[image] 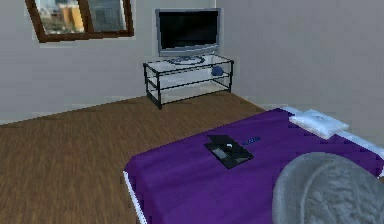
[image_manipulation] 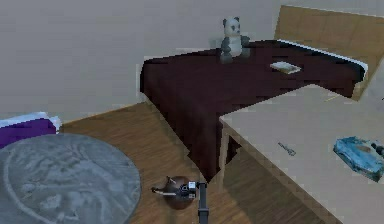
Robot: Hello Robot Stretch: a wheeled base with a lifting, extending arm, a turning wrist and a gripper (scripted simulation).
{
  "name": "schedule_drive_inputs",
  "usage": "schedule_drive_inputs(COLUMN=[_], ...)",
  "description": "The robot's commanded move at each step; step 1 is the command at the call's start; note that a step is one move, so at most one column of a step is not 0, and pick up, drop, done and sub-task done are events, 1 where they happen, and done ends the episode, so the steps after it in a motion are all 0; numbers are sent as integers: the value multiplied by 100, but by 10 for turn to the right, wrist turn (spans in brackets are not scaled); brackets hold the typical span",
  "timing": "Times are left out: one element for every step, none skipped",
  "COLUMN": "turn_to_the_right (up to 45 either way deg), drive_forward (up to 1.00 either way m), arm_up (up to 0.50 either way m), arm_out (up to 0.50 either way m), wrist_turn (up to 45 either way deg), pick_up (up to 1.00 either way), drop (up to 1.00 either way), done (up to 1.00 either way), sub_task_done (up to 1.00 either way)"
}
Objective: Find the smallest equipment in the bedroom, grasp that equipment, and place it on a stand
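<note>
Step in hand (judged): search. A candidate is in sight and the approach has not begun.

Forward view: a dark laptop (image: 229, 150) lies flat mid-cover on the purple bed (image: 180, 178). A small dark item (image: 252, 139) lies just beside it, on the side toward the pillow (image: 318, 122) and apart from the laptop. It is too small to name, but I judge it the smallest equipment here, hence the likely target. The TV (image: 187, 32) sits on a glass stand (image: 152, 82) at the far wall, beyond the bed's far edge. I judge this the drop-off.

Arm side view: the arm (image_manipulation: 203, 207) is low, with the gripper (image_manipulation: 163, 187) above the wood floor (image_manipulation: 110, 125) near the corner of the light table (image_manipulation: 300, 125). Its far end is not resolved, so I cannot tell whether it holds anything.

To do well:
- Drive up to the bed's near edge and turn so the reach side faces the cover.
- Stop with the item, not the laptop, in line with the arm.
- Lift the arm clear of the cover before extending.
- Descend on the side away from the laptop to avoid nudging it.
- Confirm what the item is once closer.
</note>
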Motion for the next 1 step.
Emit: schedule_drive_inputs(turn_to_the_right=[0], drive_forward=[0], arm_up=[0], arm_out=[0], wrist_turn=[270], pick_up=[0], drop=[0], done=[0], sub_task_done=[0])
